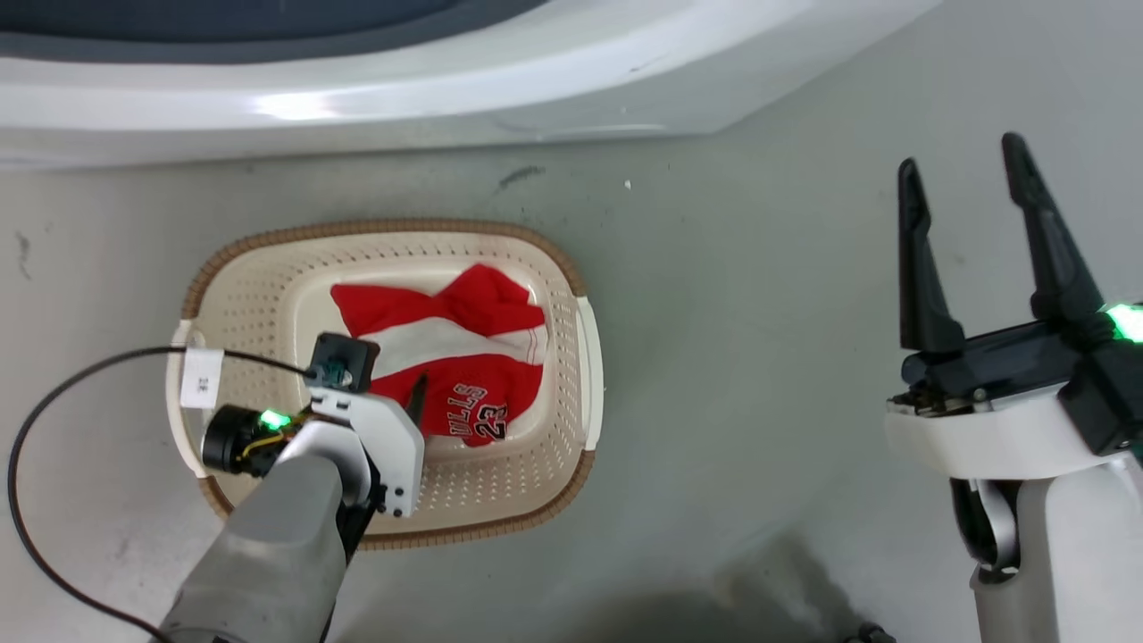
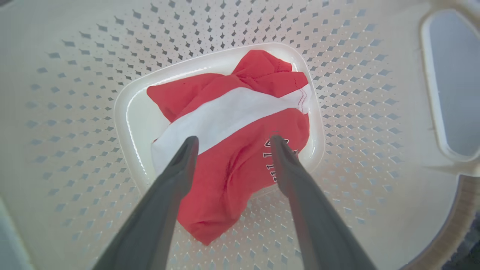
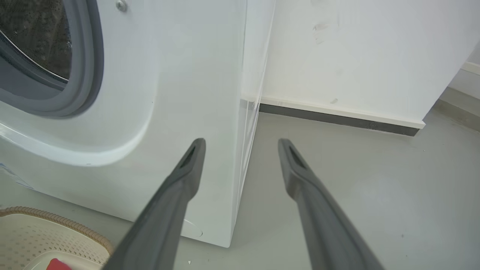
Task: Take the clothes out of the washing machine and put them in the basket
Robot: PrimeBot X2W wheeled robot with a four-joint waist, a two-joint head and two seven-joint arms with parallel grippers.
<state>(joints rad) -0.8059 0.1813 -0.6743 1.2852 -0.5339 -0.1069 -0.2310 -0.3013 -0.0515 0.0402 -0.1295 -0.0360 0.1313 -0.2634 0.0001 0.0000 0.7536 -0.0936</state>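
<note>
A red garment with a white panel and dark lettering (image 1: 455,366) (image 2: 240,123) lies crumpled on the floor of the cream basket (image 1: 268,286) (image 2: 356,93) (image 3: 33,236). My left gripper (image 2: 234,140) hangs inside the basket just above the cloth, open, nothing between its fingers; one fingertip (image 1: 416,393) peeks past the wrist in the head view. Off to the right, my right gripper (image 1: 960,165) (image 3: 242,144) is open and empty over bare floor. The white washing machine (image 1: 402,89) (image 3: 180,93) stands behind the basket, its grey gasket (image 3: 88,75) and steel drum showing.
The basket sits on grey floor in front of the washer. A black cable (image 1: 54,402) loops from my left wrist over the basket's left rim. A white wall with a dark skirting (image 3: 337,118) runs right of the machine.
</note>
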